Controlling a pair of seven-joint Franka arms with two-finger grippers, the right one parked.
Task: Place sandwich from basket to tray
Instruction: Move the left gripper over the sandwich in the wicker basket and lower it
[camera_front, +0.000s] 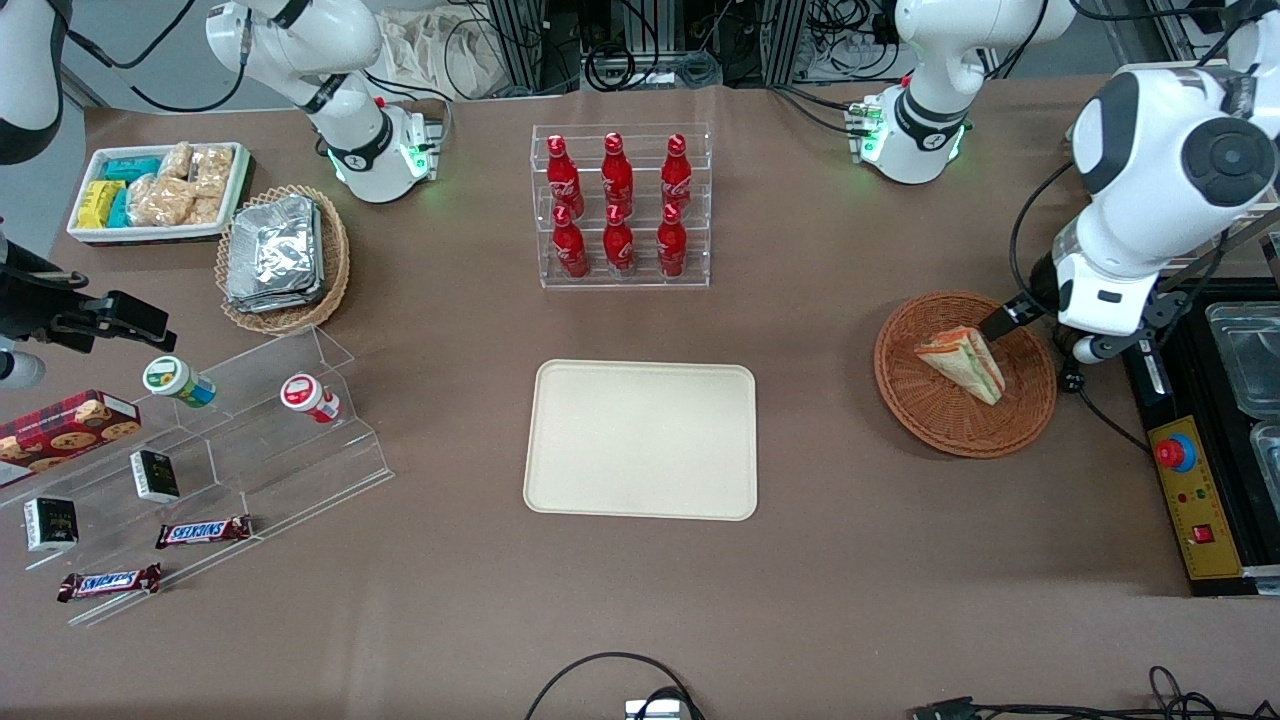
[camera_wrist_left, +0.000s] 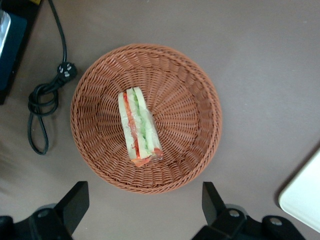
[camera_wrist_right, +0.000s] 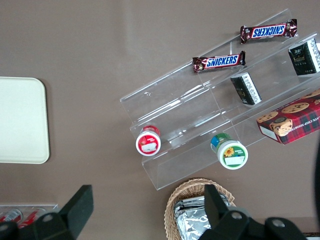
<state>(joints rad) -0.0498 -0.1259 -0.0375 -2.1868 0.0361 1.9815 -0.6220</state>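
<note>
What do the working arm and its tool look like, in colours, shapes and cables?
The left arm has glossy white rounded shells with dark grey joint bands and a round dark cap; black cables run along it. Green lights glow at its base. The tool, open above the basket, has two black wedge-shaped fingers on a dark body with silver screws.

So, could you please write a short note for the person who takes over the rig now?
Gripper: open, holding nothing, hovering above the basket, at its edge toward the working arm's end of the table.
Sandwich: in the basket, lying on its side, not gripped.
Tray: mid-table, nothing on it.
Done: approach only.
Left: descend, grasp the sandwich, lift it, carry it to the tray, release.
</note>
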